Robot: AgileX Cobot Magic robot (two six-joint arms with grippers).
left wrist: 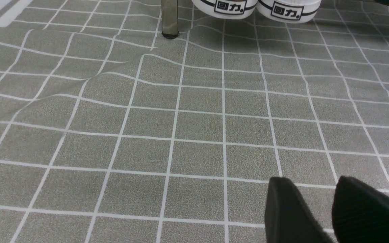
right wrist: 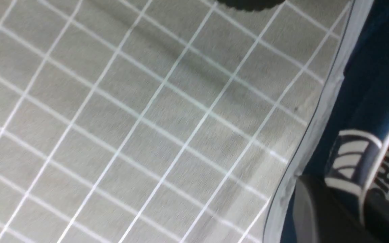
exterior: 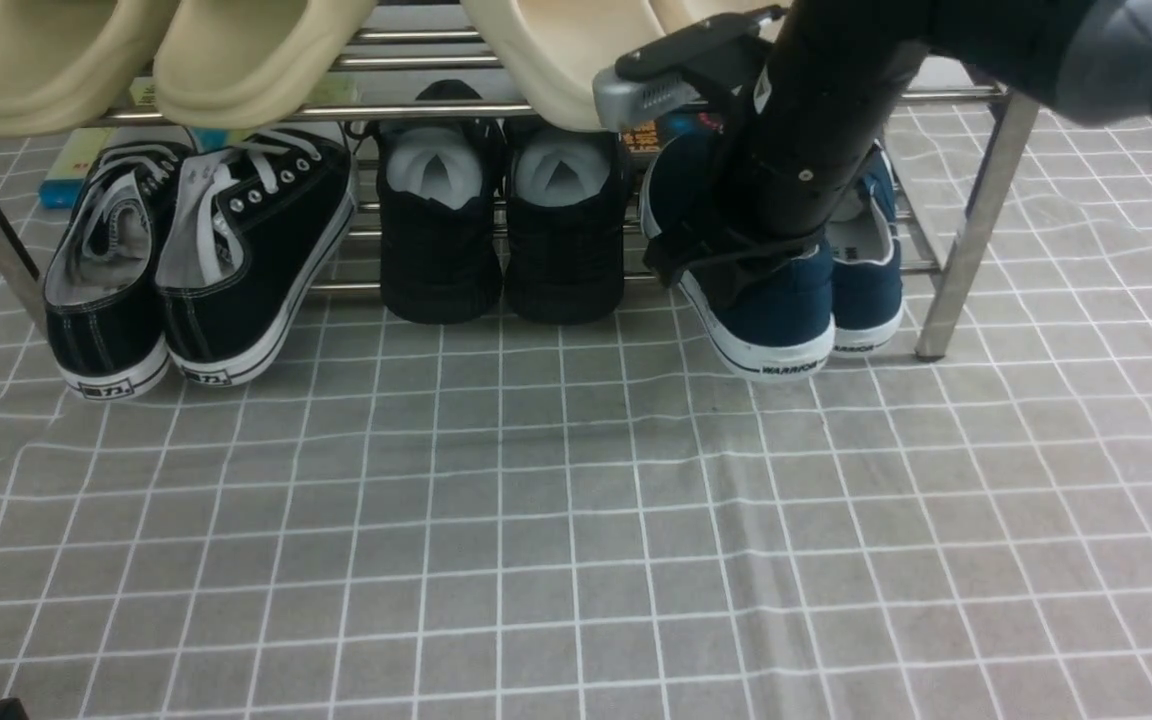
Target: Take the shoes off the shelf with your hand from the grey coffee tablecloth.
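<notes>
Navy canvas shoes (exterior: pixel 786 290): right end of the shelf (exterior: pixel 976 220), lower tier, heels jutting out over the grey coffee tablecloth (exterior: pixel 536 520). Likely light, with a floppy upper; the heel collar looks the firmest hold. Right hand (right wrist: pixel 349 206): jaws pinch that collar. Left hand (left wrist: pixel 329 209): jaws apart, empty.

WARRIOR stands in dark capitals on the white heel strip of the left of the navy shoes (exterior: pixel 781 300), at three o'clock from the middle of the front view. The right shoe's heel strip carries the same word. The right wrist view shows the letters "RRIO" on the grey insole (right wrist: pixel 385 175). The black lace-up sneakers (exterior: pixel 201 250), at nine o'clock, bear boxed heel labels (left wrist: pixel 230 5) reading 回力.
</notes>
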